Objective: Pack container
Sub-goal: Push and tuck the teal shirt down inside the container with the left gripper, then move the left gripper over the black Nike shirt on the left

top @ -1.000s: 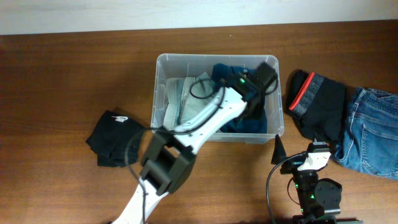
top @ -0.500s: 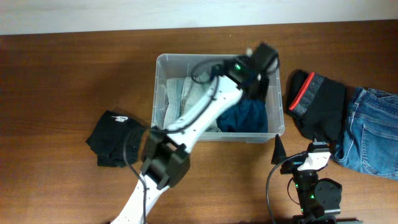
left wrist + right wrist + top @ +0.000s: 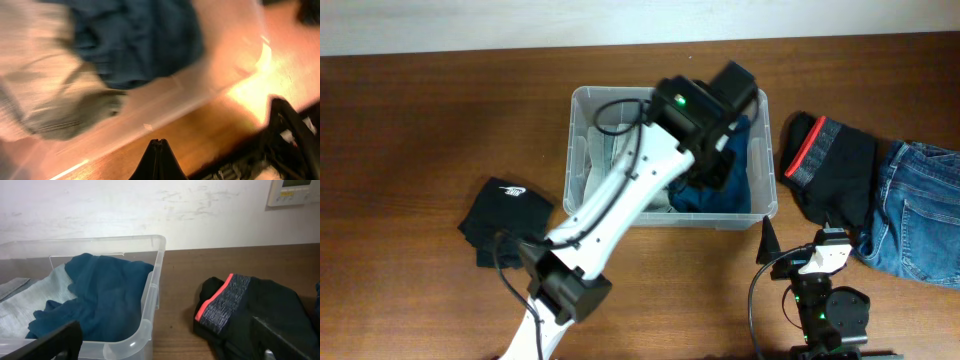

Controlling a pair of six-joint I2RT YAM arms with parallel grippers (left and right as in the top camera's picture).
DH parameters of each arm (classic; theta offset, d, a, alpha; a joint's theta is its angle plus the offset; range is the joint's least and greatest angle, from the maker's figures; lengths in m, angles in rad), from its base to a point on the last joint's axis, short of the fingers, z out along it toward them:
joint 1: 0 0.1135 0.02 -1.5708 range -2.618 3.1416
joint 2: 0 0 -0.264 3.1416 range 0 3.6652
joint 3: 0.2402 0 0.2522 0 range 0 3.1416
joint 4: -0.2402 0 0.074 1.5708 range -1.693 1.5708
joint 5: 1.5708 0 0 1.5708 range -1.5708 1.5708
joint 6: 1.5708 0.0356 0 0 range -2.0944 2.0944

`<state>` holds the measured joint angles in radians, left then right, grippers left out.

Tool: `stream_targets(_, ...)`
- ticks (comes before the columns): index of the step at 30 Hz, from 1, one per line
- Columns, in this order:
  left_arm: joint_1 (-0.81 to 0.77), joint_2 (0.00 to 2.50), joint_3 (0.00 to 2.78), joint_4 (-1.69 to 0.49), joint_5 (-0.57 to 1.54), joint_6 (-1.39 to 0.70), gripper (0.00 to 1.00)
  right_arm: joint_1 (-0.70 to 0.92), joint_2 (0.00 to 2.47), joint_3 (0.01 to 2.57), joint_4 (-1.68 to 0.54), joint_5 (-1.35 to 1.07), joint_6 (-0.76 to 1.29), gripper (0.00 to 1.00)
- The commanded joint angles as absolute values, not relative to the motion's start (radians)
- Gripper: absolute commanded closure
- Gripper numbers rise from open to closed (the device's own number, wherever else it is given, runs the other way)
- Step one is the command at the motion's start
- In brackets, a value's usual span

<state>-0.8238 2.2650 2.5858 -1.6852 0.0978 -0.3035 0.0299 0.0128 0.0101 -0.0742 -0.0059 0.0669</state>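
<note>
a black garment [image 3: 503, 222] lies on the left of the wooden table [image 3: 420, 130]. the container [image 3: 571, 150], clear plastic with rounded corners and a thick rim, sits mid-table, with grey cloth [image 3: 602, 160] on its left side and a blue garment [image 3: 732, 196] on its right. the left gripper [image 3: 158, 150] hangs above it, fingers pressed together, empty. the right gripper [image 3: 165, 326], near the container's right front corner, is spread wide and holds nothing.

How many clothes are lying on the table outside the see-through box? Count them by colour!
Black: 2 (black cloth with a white logo, black cloth with a red band)
Blue: 1 (jeans)
Total: 3
</note>
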Motion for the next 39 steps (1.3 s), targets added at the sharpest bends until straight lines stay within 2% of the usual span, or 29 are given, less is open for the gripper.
stream_targets(1,-0.885,2.272,2.579,-1.688,0.160,-0.162,1.00,0.033,0.006,0.006,-0.079,-0.015,0.060,0.02)
stream_targets(11,-0.912,2.272,2.420,-1.675,0.152,-0.162,1.00,0.033,0.006,0.006,-0.079,-0.015,0.060,0.01)
stream_targets(22,-0.923,2.272,2.238,-1.499,0.142,-0.088,1.00,0.033,0.006,0.006,-0.079,-0.015,0.060,0.02)
stream_targets(39,-0.920,2.272,2.220,-1.341,0.123,-0.051,1.00,0.033,0.006,0.006,-0.079,-0.015,0.060,0.02)
